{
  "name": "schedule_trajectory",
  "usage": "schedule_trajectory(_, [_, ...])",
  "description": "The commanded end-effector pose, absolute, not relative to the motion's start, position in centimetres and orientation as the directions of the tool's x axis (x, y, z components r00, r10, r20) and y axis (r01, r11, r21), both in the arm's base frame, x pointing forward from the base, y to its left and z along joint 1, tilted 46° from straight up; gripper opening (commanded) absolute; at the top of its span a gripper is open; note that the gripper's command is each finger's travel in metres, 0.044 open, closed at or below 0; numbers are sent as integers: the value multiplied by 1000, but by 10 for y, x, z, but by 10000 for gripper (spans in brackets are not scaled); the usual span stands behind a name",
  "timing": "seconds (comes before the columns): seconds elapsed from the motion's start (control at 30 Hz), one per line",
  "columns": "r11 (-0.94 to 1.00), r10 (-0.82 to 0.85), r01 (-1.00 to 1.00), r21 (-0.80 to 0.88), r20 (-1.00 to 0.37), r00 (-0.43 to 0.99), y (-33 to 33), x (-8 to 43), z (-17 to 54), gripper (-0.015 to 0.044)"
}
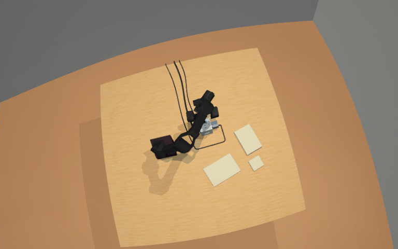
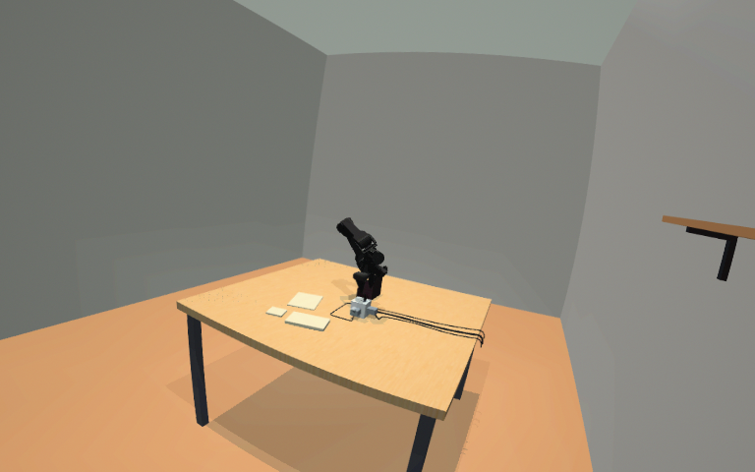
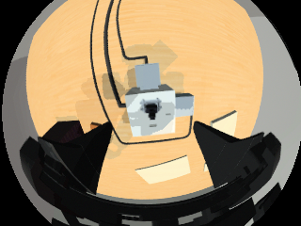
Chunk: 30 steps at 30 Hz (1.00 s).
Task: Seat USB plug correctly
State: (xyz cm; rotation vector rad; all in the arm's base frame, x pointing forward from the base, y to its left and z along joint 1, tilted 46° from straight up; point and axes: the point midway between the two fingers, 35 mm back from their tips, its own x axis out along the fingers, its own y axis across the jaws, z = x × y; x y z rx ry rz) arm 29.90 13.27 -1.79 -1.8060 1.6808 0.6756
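The power cube (image 1: 207, 130) (image 2: 361, 306) (image 3: 165, 126) is a pale block on the table, partly under the arm in the top view. In the wrist view the small black USB plug (image 3: 151, 110) stands in its top face, near the middle. Which way round it is and how deep it sits cannot be told. My gripper (image 3: 153, 125) is open and empty, above the cube, its fingers left and right of it in the wrist view. The fingertips are not clear in the top and exterior views, where the arm hides the plug.
Two grey adapters (image 3: 148, 76) (image 3: 184, 104) stick out from the cube's sides. Dark cables (image 1: 176, 89) (image 2: 423, 323) (image 3: 92, 61) run to the table edge, and one loops around the cube. Pale flat slabs (image 1: 222, 169) (image 1: 247, 139) (image 1: 256, 163) lie nearby. An orange piece (image 3: 95, 126) shows beside the left finger.
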Motion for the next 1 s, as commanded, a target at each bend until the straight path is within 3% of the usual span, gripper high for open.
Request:
schedule_trajectory(0.0, [-48,-710,-997,-67,-699,82,129,299,-21,440])
schedule_trajectory(0.83, [-48,-711,-997,-68,-699,82,113,301,-35,440])
schedule_trajectory(0.97, [-42,-707,-997,-70,-703,80,115,301,-34,335])
